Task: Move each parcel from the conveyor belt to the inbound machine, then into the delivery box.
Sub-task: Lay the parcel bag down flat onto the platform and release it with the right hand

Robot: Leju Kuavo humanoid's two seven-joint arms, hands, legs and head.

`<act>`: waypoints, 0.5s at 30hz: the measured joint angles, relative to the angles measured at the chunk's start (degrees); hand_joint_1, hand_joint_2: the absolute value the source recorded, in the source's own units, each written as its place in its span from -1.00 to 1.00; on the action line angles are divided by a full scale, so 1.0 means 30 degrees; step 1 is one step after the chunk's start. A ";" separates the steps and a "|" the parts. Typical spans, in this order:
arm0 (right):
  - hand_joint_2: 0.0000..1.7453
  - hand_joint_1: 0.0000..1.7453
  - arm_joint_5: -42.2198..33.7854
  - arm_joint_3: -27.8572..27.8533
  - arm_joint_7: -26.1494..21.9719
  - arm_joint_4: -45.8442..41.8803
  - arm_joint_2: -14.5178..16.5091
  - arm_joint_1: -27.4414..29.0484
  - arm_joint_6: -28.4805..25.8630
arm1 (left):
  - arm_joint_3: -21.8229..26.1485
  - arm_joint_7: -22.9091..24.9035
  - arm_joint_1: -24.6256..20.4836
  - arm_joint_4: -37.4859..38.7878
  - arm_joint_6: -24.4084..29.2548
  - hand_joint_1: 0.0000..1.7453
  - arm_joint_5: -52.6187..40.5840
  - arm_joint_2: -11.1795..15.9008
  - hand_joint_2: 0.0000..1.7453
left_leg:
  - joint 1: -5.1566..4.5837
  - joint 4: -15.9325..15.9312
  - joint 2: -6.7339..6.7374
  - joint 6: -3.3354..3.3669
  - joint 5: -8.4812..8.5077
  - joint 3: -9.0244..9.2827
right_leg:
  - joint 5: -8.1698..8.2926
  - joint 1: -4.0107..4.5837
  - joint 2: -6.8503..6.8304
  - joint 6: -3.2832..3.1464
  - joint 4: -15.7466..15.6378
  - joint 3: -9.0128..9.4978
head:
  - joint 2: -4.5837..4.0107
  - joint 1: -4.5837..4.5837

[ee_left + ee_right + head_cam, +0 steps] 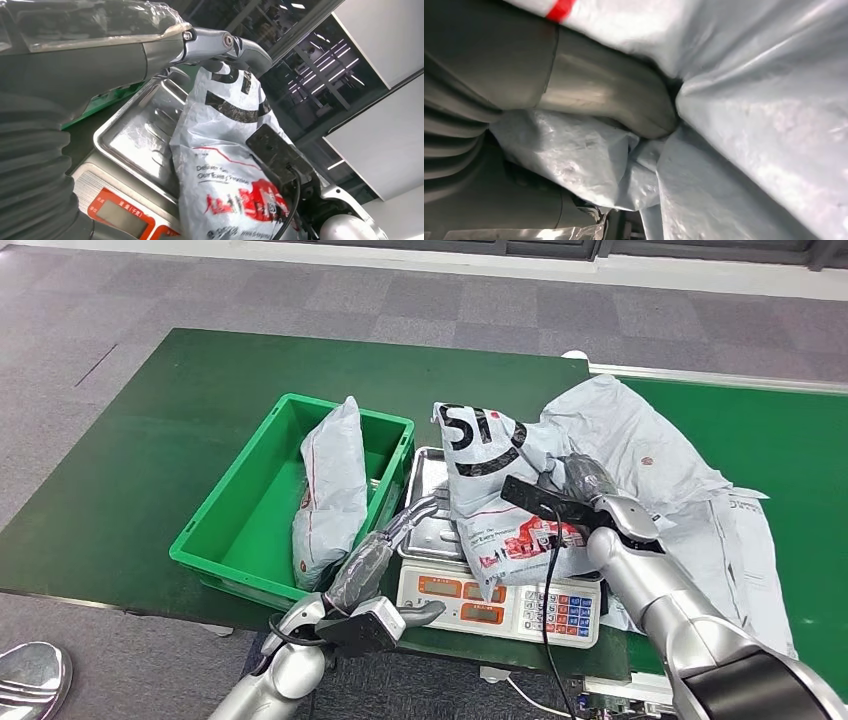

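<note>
Head view first: you see the green table (150, 470) with the green delivery box (235, 525) at about 9 o'clock from the scale. One grey parcel in the box (330, 490) stands on end against the box's right wall. At centre sits the inbound machine (500, 605), a weighing scale with a steel tray (425, 510) and an orange-and-white front panel. A printed parcel (495, 490) with black lettering and a red label is held up over that tray. Your right hand (585, 485) grips it from the 3 o'clock side, fingers buried in the plastic. More grey parcels (660, 455) lie heaped on the conveyor belt (790, 440) at 2 o'clock, touching the printed one. Your left hand (400, 530) reaches in from 7 o'clock, fingers stretched apart and holding nothing, their tips at the tray's left edge, just beside the printed parcel.

Left wrist view next: the left hand's fingers (220, 42) extend over the steel tray (135, 135), nothing between them. The printed parcel (225, 145) rises beyond them, and a black block on the right wrist (277, 150) presses against its side.

Right wrist view last: you see the thick grey thumb (614, 100) pressed deep into a fold of crumpled grey plastic (749, 130), pinching the parcel firmly.
</note>
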 joint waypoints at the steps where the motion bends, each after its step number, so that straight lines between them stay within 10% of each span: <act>1: -1.00 -1.00 -0.0045 0.0043 -0.0009 0.0093 0.0015 -0.0009 0.0015 | 0.0000 -0.0002 -0.0002 0.0007 0.0000 -1.00 0.0013 0.0000 1.00 | 0.0000 0.0000 0.0000 0.0000 0.0000 0.0000 | 0.0000 -0.0001 0.0000 0.0000 0.0000 0.0001 | 0.0000 0.0000; 15: -1.00 -1.00 -0.0672 0.0129 -0.0514 0.0517 0.0029 -0.0025 0.0120 | 0.0000 0.0026 -0.0007 0.0013 0.0000 -1.00 0.0106 -0.0144 1.00 | -0.0004 0.0009 0.0006 0.0001 0.0000 0.0006 | 0.0002 -0.0003 0.0004 0.0001 -0.0002 0.0002 | 0.0000 0.0000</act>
